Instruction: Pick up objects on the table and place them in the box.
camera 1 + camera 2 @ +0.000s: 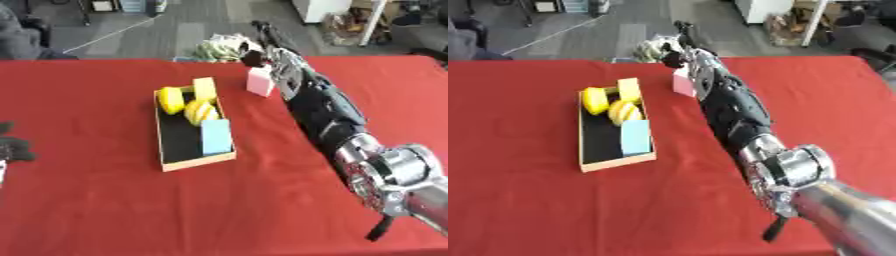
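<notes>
- One pink block (260,81) stands on the red desk (105,200), just right of the box (199,161).
- Right hand (254,56) reaches over its far top; its fingers are spread.
- Left hand (12,147) rests at the left edge, fingers open.
- Best way: come down straight, pinch both sides, lift clear, then carry it left over the box wall.

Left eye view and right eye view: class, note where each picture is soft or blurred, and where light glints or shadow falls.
Left eye view: soft all over; the right hand by the pink block is smeared, its fingers blurred; the silver arm joint glints. Right eye view: same softness; the box interior is dark, and the near forearm blurs into a pale sheen.
</notes>
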Motion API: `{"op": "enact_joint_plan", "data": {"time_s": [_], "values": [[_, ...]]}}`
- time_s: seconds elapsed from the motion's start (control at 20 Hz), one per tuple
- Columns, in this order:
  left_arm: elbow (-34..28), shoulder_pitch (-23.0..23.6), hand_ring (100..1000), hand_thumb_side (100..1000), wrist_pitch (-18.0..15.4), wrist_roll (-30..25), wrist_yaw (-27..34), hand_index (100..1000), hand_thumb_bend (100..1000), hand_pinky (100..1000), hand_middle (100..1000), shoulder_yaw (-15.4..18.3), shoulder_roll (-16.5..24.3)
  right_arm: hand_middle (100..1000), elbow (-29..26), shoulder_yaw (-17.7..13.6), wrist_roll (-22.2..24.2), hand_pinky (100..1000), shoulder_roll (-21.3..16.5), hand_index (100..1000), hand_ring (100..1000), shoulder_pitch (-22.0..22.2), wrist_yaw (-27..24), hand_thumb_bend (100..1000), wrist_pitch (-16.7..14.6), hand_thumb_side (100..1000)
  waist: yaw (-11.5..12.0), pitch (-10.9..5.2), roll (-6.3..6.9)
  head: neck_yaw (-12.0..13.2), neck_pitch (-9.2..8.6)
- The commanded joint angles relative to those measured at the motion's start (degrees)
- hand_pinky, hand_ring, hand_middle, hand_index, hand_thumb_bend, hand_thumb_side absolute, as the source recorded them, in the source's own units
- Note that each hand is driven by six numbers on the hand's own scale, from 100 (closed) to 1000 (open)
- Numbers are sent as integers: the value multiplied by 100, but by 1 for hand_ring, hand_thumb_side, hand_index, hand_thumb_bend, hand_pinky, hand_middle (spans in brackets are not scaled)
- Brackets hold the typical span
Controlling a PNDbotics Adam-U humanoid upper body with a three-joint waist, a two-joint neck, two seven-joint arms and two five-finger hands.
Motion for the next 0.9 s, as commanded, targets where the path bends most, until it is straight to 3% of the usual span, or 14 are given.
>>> {"op": "enact_joint_plan", "data": {"time_s": [0.05,0.25,0.45,0.6,0.9], "values": [[-76,-50,614,737,-27,-7,-13,870,100,796,608,54,119,976,223,150,54,917,-223,1000,961,-127,-286,100,-7,605,10,14,-61,-67,-75],[-79,-58,614,739,-33,-24,-17,870,100,796,608,52,117,986,412,268,339,947,-240,1000,979,-115,-226,100,-217,690,30,50,-58,-128,-103],[-77,-62,614,740,-37,-28,-20,870,100,797,607,55,113,990,429,305,495,964,-258,1000,989,-96,-54,100,-408,620,49,66,-68,-148,-118],[-77,-66,613,740,-42,-33,-24,870,100,798,607,59,112,996,367,319,442,977,-261,1000,1000,-84,202,100,-441,491,57,77,-72,-166,-139],[-75,-72,605,740,-51,-42,-26,871,100,798,607,61,105,1000,395,364,705,982,-230,1000,1000,-33,955,100,-525,415,57,88,-75,-184,-165]]}}
